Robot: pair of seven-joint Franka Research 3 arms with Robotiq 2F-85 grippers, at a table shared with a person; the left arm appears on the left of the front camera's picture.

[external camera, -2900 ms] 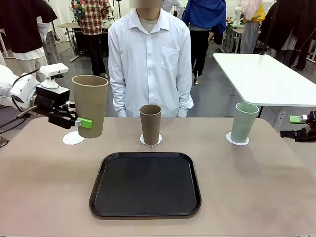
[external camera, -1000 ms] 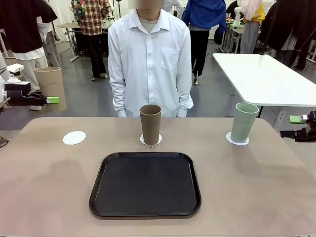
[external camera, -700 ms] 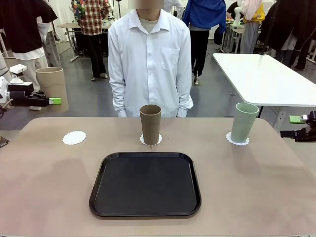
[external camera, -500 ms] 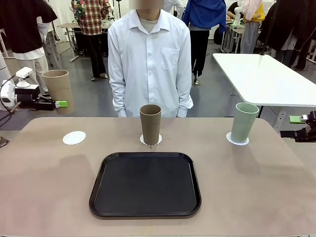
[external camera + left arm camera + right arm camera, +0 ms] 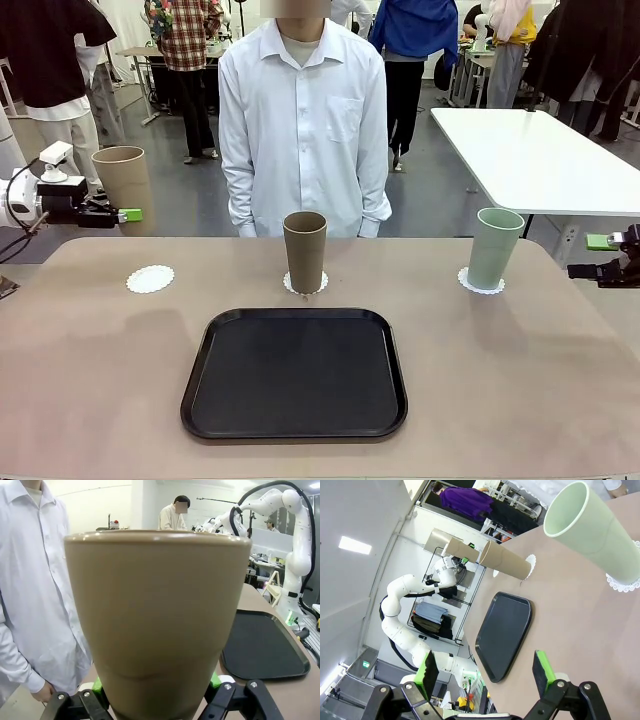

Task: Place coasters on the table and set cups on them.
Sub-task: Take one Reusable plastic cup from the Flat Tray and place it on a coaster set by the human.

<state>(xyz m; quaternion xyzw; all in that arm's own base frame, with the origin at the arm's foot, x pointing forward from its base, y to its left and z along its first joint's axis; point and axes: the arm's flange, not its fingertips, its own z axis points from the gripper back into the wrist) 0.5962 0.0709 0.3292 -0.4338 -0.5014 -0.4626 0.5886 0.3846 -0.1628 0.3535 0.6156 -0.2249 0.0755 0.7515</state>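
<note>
My left gripper (image 5: 120,214) is shut on a tan-brown cup (image 5: 122,188), holding it upright in the air off the table's (image 5: 100,380) far left corner. In the left wrist view that cup (image 5: 157,615) stands between the green pads (image 5: 97,685). Below and right of it lies a bare white coaster (image 5: 150,279). A second tan cup (image 5: 304,250) stands on the middle coaster (image 5: 305,287). The mint green cup (image 5: 494,247) stands on the right coaster (image 5: 481,283). My right gripper (image 5: 610,258) hangs open at the right edge; in its wrist view the gripper (image 5: 487,672) holds nothing, with the green cup (image 5: 595,530) ahead.
A black rounded tray (image 5: 295,372) lies in the middle of the near half of the table. A person in a white shirt (image 5: 300,130) stands at the far edge behind the middle cup. A white rectangular table (image 5: 540,160) stands at the back right.
After drawing back left and up from the left coaster, my left gripper with the tan cup has moved a little right and down over the last second. The right arm has stayed still.
</note>
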